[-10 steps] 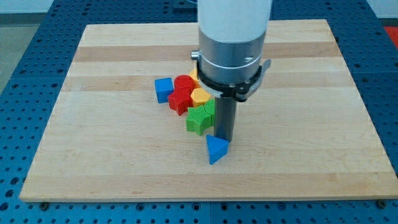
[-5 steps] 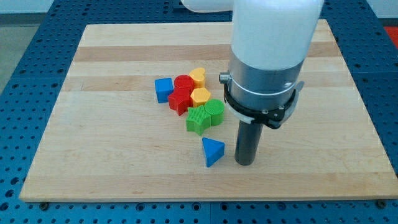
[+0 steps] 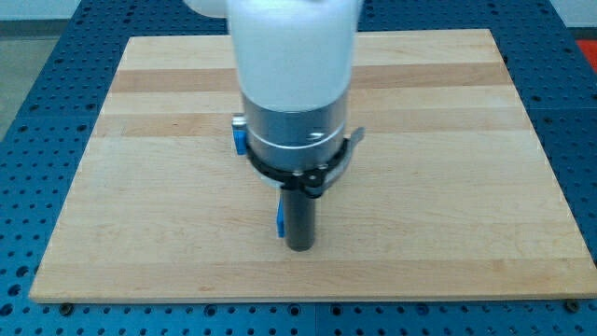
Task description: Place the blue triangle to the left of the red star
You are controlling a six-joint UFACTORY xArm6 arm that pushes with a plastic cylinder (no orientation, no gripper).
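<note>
Arm (image 3: 291, 84) is standing over the pale wooden bench (image 3: 140, 205), hiding most blocks. My tip (image 3: 299, 247), no claw to clench, is touching a blue block's sliver (image 3: 278, 220) on the view's left; another blue block (image 3: 239, 138) is peeking out higher up.
</note>
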